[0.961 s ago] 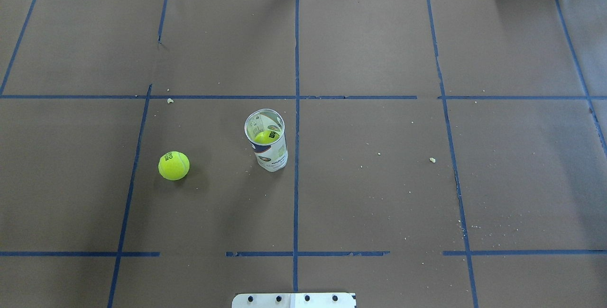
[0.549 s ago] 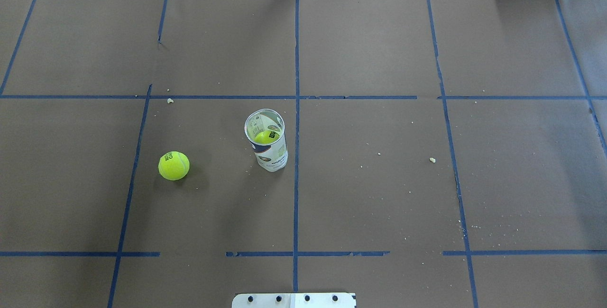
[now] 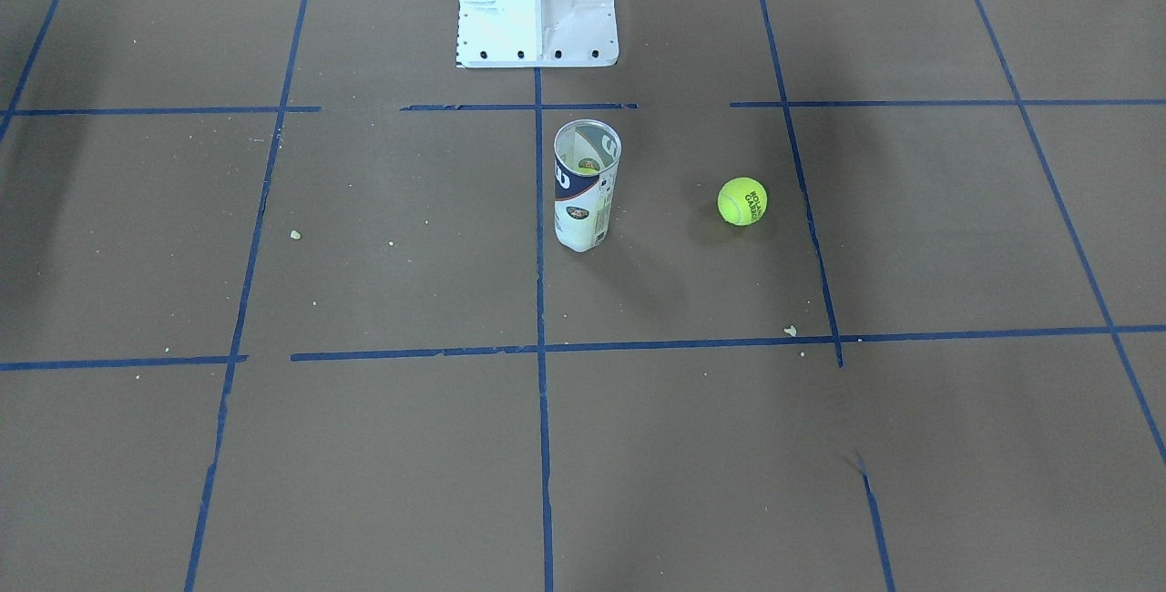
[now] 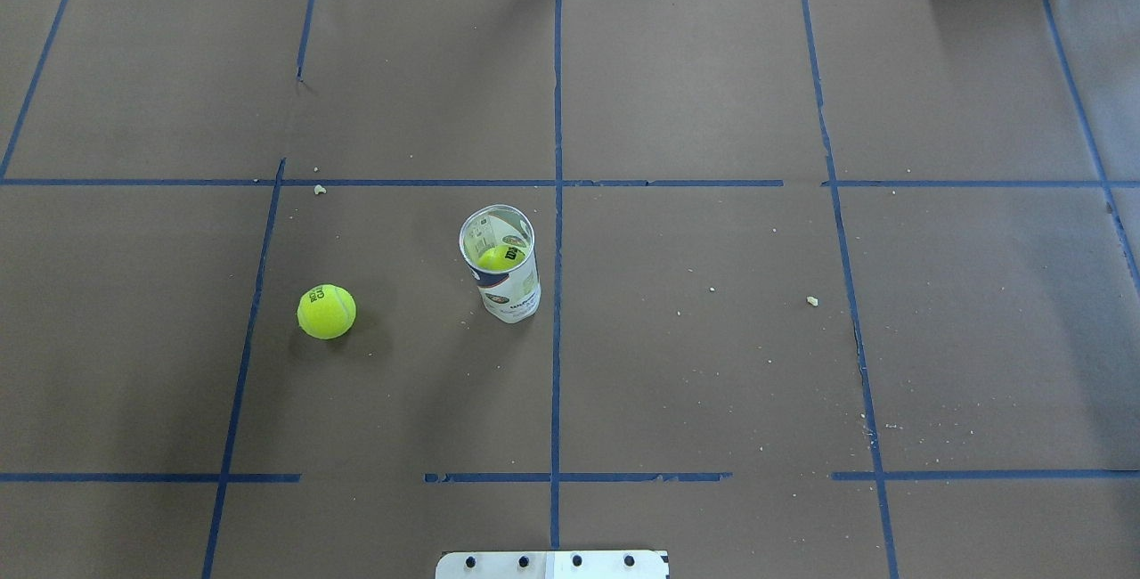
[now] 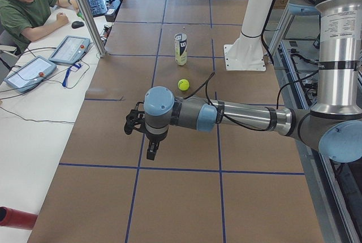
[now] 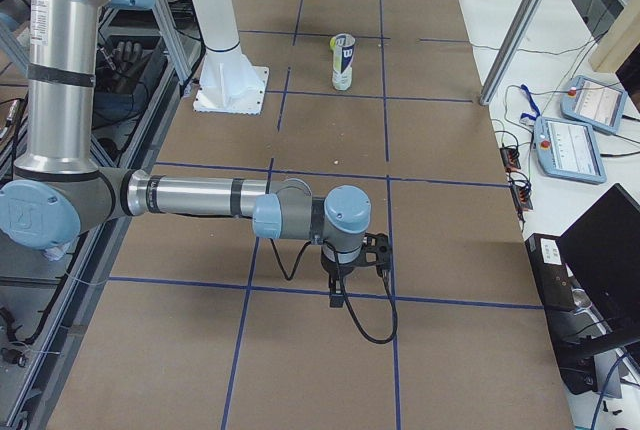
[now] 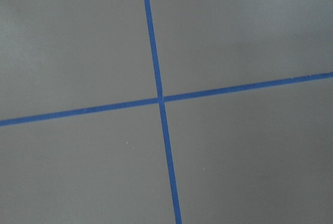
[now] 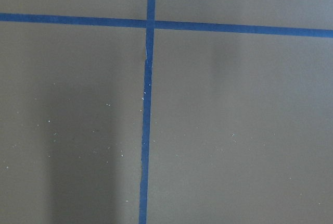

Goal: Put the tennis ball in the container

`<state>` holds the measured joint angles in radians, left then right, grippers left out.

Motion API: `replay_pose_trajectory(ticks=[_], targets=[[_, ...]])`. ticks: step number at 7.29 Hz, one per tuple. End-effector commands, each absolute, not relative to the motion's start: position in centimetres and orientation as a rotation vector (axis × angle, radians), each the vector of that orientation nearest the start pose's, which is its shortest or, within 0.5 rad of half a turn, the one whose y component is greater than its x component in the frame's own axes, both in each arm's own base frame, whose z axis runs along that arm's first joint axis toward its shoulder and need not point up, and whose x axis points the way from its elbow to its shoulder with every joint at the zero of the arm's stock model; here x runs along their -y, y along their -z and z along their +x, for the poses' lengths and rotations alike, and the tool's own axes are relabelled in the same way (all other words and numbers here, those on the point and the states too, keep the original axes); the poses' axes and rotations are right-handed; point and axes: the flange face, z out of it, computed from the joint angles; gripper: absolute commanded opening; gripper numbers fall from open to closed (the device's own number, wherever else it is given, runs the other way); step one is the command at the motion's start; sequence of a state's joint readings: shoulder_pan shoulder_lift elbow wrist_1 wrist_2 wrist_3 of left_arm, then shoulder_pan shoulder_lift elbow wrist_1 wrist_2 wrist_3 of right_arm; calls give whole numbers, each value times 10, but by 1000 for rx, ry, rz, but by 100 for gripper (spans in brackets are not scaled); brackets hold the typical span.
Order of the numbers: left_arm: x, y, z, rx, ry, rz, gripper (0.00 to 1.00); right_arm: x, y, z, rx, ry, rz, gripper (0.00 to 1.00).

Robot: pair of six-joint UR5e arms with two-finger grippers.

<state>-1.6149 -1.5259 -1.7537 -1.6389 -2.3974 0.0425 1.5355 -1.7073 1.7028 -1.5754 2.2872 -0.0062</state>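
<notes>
No shift: fuzzy ball [image 4: 326,311] nr clear can [image 4: 509,292]

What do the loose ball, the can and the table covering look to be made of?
Tennis ball: fuzzy yellow-green felt, matte, with printed black lettering.
Container: seemingly glossy plastic, translucent at the rim, with a white-and-navy label; a second ball lies inside.
Table covering: likely brown paper, matte, lined with blue tape.

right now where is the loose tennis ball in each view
front-facing: tennis ball right of container
overhead: tennis ball left of container
exterior left: tennis ball just below container
exterior right: tennis ball peeking behind container
left wrist: not in it
right wrist: not in it
shared landmark: container
</notes>
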Motion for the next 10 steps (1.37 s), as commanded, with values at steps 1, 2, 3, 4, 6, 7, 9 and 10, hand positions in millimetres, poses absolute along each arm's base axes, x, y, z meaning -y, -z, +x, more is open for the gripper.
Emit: replay_pose_trajectory(ticks=[1, 2, 3, 4, 6, 7, 9, 10], targets=[[490, -539, -79, -813, -122, 315, 100, 435, -661, 53, 716, 36, -19, 100], [495, -529, -60, -830, -116, 303, 100, 435, -661, 53, 716, 36, -19, 100], [499, -509, -22, -856, -119, 312, 100, 436, -661, 53, 716, 37, -18, 100], [500, -488, 21, -898, -74, 301, 100, 435, -661, 53, 716, 36, -19, 100], [495, -450, 89, -982, -39, 280, 100, 435, -661, 53, 716, 36, -19, 100], [490, -420, 123, -969, 0, 290, 100, 435, -661, 53, 716, 36, -19, 100], [482, -381, 194, -960, 78, 282, 100, 435, -661, 53, 716, 36, -19, 100], [475, -366, 229, -984, 81, 247, 100, 435, -661, 52, 718, 36, -19, 100]])
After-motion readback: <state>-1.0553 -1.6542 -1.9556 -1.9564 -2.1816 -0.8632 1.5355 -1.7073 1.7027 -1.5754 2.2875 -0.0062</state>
